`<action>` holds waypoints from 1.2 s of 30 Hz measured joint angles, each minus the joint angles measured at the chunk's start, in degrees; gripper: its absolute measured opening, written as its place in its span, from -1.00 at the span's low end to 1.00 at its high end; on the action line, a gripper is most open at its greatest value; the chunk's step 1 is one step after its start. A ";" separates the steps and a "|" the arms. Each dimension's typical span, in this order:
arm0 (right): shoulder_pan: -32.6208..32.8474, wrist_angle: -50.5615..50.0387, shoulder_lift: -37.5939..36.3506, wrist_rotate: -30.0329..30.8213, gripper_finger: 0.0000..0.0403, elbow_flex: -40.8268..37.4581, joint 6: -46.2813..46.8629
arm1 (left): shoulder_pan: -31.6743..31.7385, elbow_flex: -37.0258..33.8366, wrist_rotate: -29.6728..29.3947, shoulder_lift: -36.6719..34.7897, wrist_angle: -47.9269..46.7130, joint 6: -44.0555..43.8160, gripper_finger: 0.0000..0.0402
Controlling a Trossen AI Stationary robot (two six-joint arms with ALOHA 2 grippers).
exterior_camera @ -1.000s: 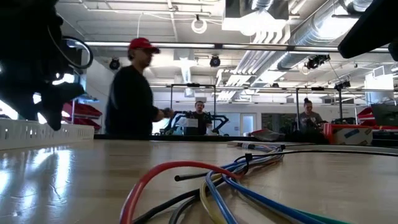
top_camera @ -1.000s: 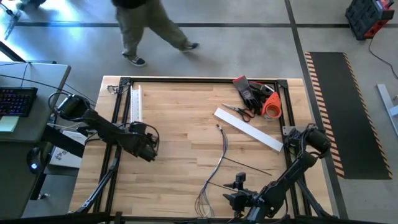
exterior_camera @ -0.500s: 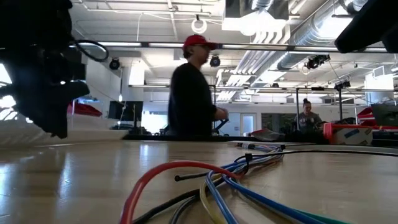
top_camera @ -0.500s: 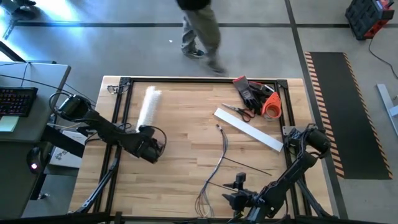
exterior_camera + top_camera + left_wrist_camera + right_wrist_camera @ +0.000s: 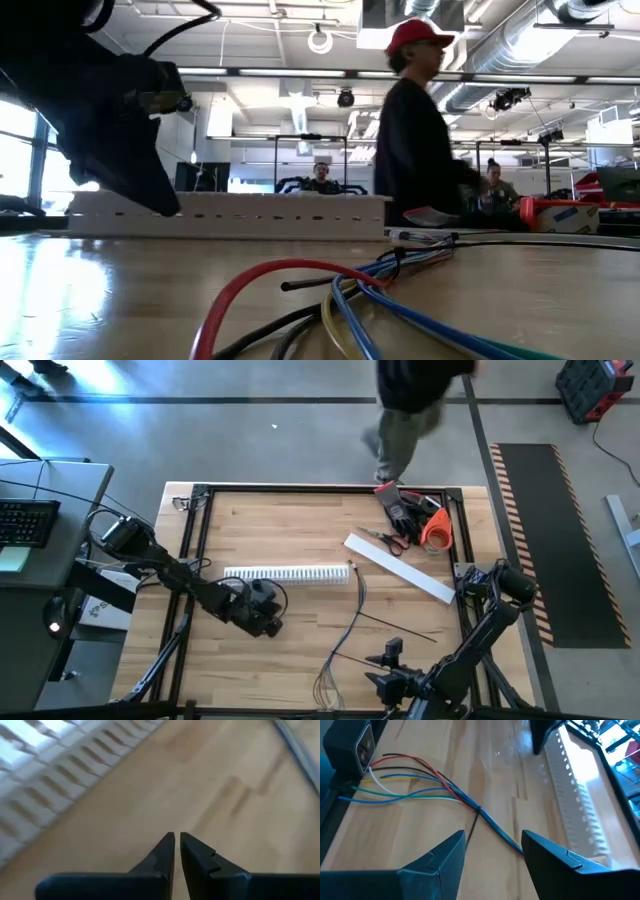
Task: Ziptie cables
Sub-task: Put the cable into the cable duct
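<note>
My left gripper (image 5: 268, 622) is clenched on nothing, just beside the white duct (image 5: 288, 573). My right gripper (image 5: 492, 851) is partly open at the near edge, over the cables (image 5: 345, 632), with one ziptie (image 5: 398, 626) beside them.

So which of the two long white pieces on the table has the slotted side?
The white slotted duct lying crosswise mid-table, just beyond the left gripper. The plain white strip lying diagonally near the scissors shows no slots.

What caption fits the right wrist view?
Open right gripper hovering over the cables, white slotted duct beyond.
</note>
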 joint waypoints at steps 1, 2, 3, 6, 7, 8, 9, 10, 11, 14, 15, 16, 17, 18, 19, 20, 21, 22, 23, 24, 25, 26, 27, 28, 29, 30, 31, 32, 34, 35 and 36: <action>0.00 -0.58 -0.20 0.02 -0.09 0.34 0.00 | -0.28 0.00 -0.08 1.43 3.03 0.72 -0.93; -0.03 -0.88 -0.47 0.03 -0.09 0.49 0.00 | -0.51 0.00 -0.07 2.93 6.06 1.43 -0.93; -0.03 -1.05 -0.77 0.02 -0.09 0.50 -0.01 | -0.73 0.00 0.00 4.52 9.03 2.37 -0.93; -0.01 -1.36 -1.42 0.10 -0.09 0.50 0.00 | -1.15 1.86 0.18 8.15 12.80 6.11 -0.93; -0.01 -1.44 -1.48 0.11 -0.09 0.50 0.00 | -1.18 3.22 -0.07 8.73 12.10 7.47 -0.93; -0.06 -1.53 -1.50 0.10 -0.09 0.50 0.00 | -1.18 4.77 -1.11 8.96 10.72 9.32 -0.93; -0.17 -1.59 -1.50 0.10 -0.09 0.50 -0.02 | -1.18 6.51 -2.42 8.95 8.68 11.63 -0.93; -0.33 -1.65 -1.50 0.07 -0.09 0.50 -0.09 | -1.18 8.59 -4.13 8.72 6.11 15.08 -0.93; -0.46 -1.67 -1.50 -0.07 -0.09 0.50 -0.23 | -1.18 10.67 -6.07 8.62 3.38 19.29 -0.93; -1.04 -1.66 -1.50 -0.20 -0.09 0.50 0.13 | -1.16 16.72 -11.95 8.75 -4.87 32.78 -0.87; -1.23 -1.66 -1.50 -0.22 -0.09 0.50 0.43 | -0.81 18.19 -12.45 8.90 -6.73 37.39 -0.84; -1.32 -1.63 -1.50 -0.24 -0.09 0.50 0.60 | -0.28 19.15 -12.18 8.99 -8.16 42.50 -0.81; -1.40 -1.61 -1.50 -0.24 -0.09 0.50 0.61 | 0.48 19.32 -11.72 8.99 -9.24 45.74 -0.77; -1.59 -1.59 -1.50 -0.29 -0.09 0.50 0.61 | 1.48 19.19 -11.32 8.99 -9.87 48.18 -0.73; -1.68 -1.53 -1.50 -0.29 -0.09 0.50 0.82 | 2.48 19.13 -11.03 9.09 -10.41 50.19 -0.70; -1.69 -1.49 -1.50 -0.31 -0.09 0.48 1.14 | 3.35 18.99 -11.20 9.28 -10.94 51.37 -0.66; -1.70 -1.53 -1.50 -0.32 -0.09 0.47 1.52 | 4.16 18.82 -11.99 9.57 -11.42 52.09 -0.63; -1.69 -1.51 -1.50 -0.32 -0.09 0.47 1.70 | 4.74 18.38 -13.09 9.71 -11.60 52.93 -0.61; -1.70 -1.49 -1.50 -0.30 -0.09 0.47 1.73 | 5.20 17.81 -13.74 9.94 -12.06 54.48 -0.59; -1.69 -1.51 -1.50 -0.31 -0.09 0.47 1.72 | 5.83 17.36 -13.93 10.43 -11.95 56.43 -0.57; -1.69 -1.50 -1.50 -0.32 -0.09 0.47 1.72 | 6.31 17.12 -13.88 10.87 -11.70 58.16 -0.57; -1.69 -1.50 -1.50 -0.32 -0.09 0.47 1.71 | 6.68 16.88 -13.90 11.38 -11.71 59.52 -0.56; -1.69 -1.52 -1.50 -0.32 -0.09 0.45 1.73 | 7.14 16.73 -14.07 11.95 -11.70 60.48 -0.56; -1.69 -1.52 -1.50 -0.32 -0.09 0.45 1.94 | 7.58 16.72 -14.40 12.59 -11.67 61.33 -0.57; -1.67 -1.61 -1.50 -0.32 -0.09 0.45 2.10 | 7.91 16.72 -14.69 13.21 -11.66 61.57 -0.57; -1.69 -1.70 -1.50 -0.32 -0.09 0.43 2.12 | 8.34 16.72 -14.75 13.81 -11.64 61.55 -0.58; -1.69 -1.68 -1.50 -0.30 -0.09 0.43 2.08 | 8.76 16.72 -15.08 14.34 -11.58 61.62 -0.58; -1.67 -1.69 -1.50 -0.24 -0.09 0.43 1.94 | 9.26 16.72 -15.76 14.83 -11.51 61.80 -0.58; -1.64 -1.67 -1.50 -0.22 -0.09 0.43 1.90 | 9.89 16.72 -16.74 15.55 -11.35 62.21 -0.58; -1.67 -1.69 -1.50 -0.22 -0.09 0.43 1.90 | 10.14 16.72 -16.79 15.74 -11.36 62.23 -0.57; -1.69 -1.70 -1.50 -0.18 -0.09 0.43 1.90 | 10.37 16.72 -16.68 15.78 -11.24 62.16 -0.56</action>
